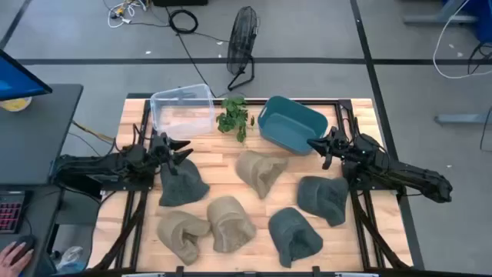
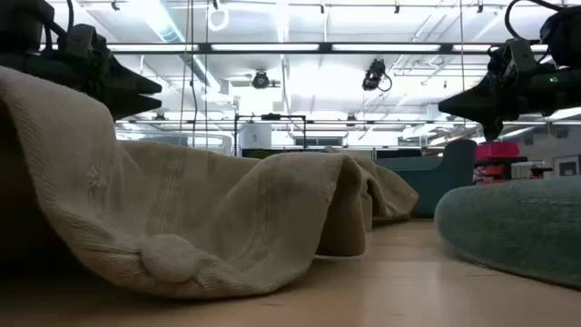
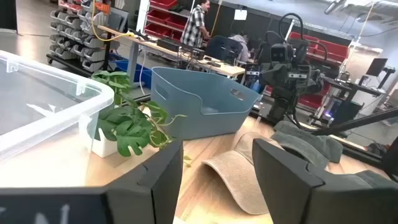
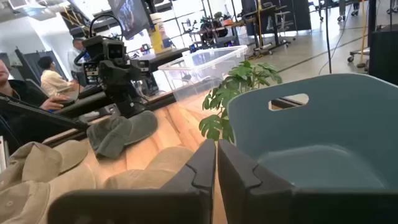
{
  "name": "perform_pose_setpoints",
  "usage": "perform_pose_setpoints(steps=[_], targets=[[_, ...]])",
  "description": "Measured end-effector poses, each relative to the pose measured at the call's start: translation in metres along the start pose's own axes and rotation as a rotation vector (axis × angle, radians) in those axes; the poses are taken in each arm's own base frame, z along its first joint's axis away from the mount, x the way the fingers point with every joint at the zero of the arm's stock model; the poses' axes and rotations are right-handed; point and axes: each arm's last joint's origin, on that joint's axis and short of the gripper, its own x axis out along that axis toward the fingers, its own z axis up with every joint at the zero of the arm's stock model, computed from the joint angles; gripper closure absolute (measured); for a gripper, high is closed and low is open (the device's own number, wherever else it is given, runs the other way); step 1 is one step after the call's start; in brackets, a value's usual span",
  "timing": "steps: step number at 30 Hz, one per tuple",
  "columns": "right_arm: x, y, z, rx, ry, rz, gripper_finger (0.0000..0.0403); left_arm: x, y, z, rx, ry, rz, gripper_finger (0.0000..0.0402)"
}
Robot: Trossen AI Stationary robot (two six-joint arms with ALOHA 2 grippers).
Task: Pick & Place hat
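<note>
Six knit hats lie on the wooden table. Three are beige: one in the middle [image 1: 261,171] and two near the front [image 1: 231,223], [image 1: 182,235]. Three are dark green: one on the left [image 1: 182,185] and two on the right [image 1: 323,198], [image 1: 296,235]. My left gripper [image 1: 181,150] is open and empty, raised over the far edge of the left green hat; its fingers [image 3: 158,180] frame the middle beige hat [image 3: 239,177]. My right gripper [image 1: 317,144] is shut and empty, raised beside the blue bin's [image 1: 290,123] right end, and it also shows in the right wrist view [image 4: 216,168].
A clear plastic bin [image 1: 182,109] stands at the far left and the blue bin at the far right, with a small potted plant [image 1: 233,117] between them. A fan [image 1: 242,42] stands on the floor beyond the table. People sit in the room behind [image 4: 53,78].
</note>
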Motion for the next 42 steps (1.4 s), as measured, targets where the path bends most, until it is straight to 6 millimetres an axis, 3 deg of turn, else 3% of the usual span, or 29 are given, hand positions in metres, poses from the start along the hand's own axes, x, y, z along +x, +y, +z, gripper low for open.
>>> perform_pose_setpoints(steps=[30, 42], targets=[[0.0000, -0.0005, 0.0002, 0.057, -0.007, -0.019, 0.0380, 0.0000, 0.0000, 0.0000, 0.000, 0.000, 0.000, 0.0204], [-0.0001, -0.0010, 0.0009, 0.038, -0.018, -0.039, 0.0380, 0.0000, 0.0007, 0.0005, -0.263, -0.013, 0.023, 0.0204]])
